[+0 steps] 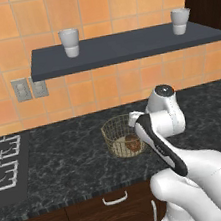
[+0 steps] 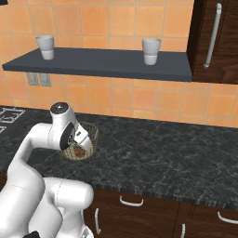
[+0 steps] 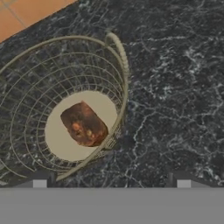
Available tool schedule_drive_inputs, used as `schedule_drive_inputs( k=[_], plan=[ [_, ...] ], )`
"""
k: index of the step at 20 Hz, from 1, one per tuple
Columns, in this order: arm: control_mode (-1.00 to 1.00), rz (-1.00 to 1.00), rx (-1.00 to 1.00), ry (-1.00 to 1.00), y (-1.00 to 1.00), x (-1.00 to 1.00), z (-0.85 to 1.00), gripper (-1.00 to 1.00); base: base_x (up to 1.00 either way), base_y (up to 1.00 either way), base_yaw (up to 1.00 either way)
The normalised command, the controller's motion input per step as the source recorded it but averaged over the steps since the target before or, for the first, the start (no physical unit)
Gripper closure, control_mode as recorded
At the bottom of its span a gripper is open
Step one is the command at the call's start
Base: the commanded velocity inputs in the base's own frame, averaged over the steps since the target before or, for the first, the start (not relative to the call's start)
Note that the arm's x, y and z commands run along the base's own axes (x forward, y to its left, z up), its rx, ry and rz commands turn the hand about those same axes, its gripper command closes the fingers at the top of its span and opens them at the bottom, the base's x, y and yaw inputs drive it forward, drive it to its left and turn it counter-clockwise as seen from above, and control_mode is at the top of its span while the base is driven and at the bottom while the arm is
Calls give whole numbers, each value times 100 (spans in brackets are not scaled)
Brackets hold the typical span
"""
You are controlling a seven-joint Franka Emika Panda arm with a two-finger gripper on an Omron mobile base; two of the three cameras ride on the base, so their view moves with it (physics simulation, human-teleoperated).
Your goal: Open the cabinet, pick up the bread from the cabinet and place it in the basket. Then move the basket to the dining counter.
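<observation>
bread (image 3: pixel 84 124) inside basket (image 3: pixel 120 57) on worktop (image 3: pixel 175 96).

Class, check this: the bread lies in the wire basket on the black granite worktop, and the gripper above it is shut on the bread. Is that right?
Not quite. The bread does lie in the basket on the black granite worktop, but the gripper is open and holds nothing; the hand view shows the bread lying free on the basket's base.
</observation>
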Motion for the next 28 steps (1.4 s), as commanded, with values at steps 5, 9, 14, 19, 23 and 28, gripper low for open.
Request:
schedule_drive_inputs(
  k=[5, 9, 14, 19, 23, 28],
  plan=[
    [-100, 0, 7, 0, -22, 0, 4, -100, 0, 0, 0],
    [-100, 0, 3, 6, -22, 19, 0, -100, 0, 0, 0],
    [-100, 0, 2, 14, -1, 41, 0, -100, 0, 0, 0],
    [-100, 0, 0, 7, -1, 28, -4, -100, 0, 0, 0],
    [-100, 0, 0, 4, 0, 17, -21, -100, 0, 0, 0],
    [-100, 0, 0, 4, 0, 17, -40, -100, 0, 0, 0]
  ],
)
